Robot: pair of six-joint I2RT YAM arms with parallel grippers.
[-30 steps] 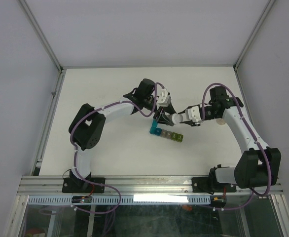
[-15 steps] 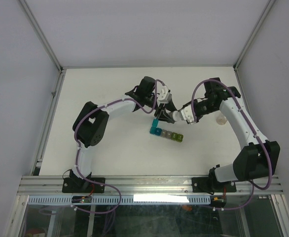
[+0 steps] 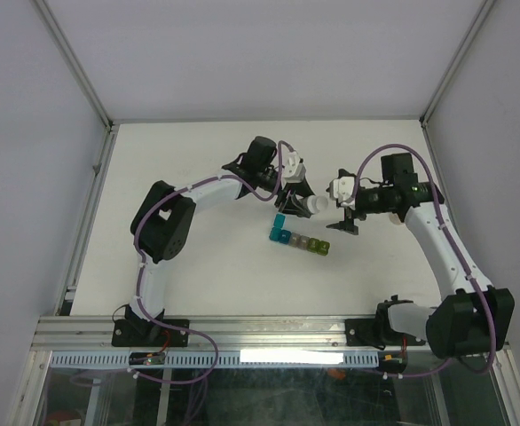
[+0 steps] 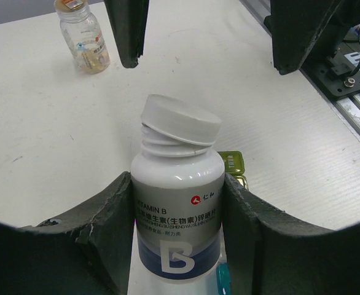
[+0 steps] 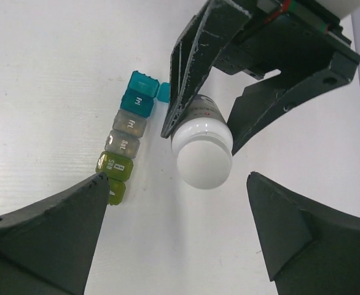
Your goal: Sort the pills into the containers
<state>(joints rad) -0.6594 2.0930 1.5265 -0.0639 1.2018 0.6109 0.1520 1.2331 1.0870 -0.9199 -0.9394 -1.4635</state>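
The left gripper (image 4: 178, 177) is clamped on a white plastic pill bottle with a blue-banded vitamin B label (image 4: 177, 212). Its two dark fingers (image 4: 109, 227) press on opposite sides of the bottle's body. The bottle lies sideways in this grip, its neck pointing out past the fingertips. The white round screw cap (image 4: 181, 118) sits crooked on the neck, and bare threads show beneath it on one side.

The right gripper (image 3: 343, 206) faces the left one head-on, with its jaws spread wide. Its fingers (image 5: 51, 236) stand either side of the cap, with clear space between each of them and the cap.

The containers (image 5: 126, 134) are a strip of small joined translucent cube compartments, running from blue-teal through grey to yellow-green. They lie flat on the white table (image 3: 198, 160), below the held bottle and nearer the arm bases than both grippers. In the left wrist view the yellow-green end shows just beside that gripper's right-hand finger, under the bottle's shoulder. In the right wrist view the strip sits just past the left-hand finger.

A small clear bottle with pale contents (image 4: 82, 34) stands upright on the table, well beyond the left gripper's fingertips.
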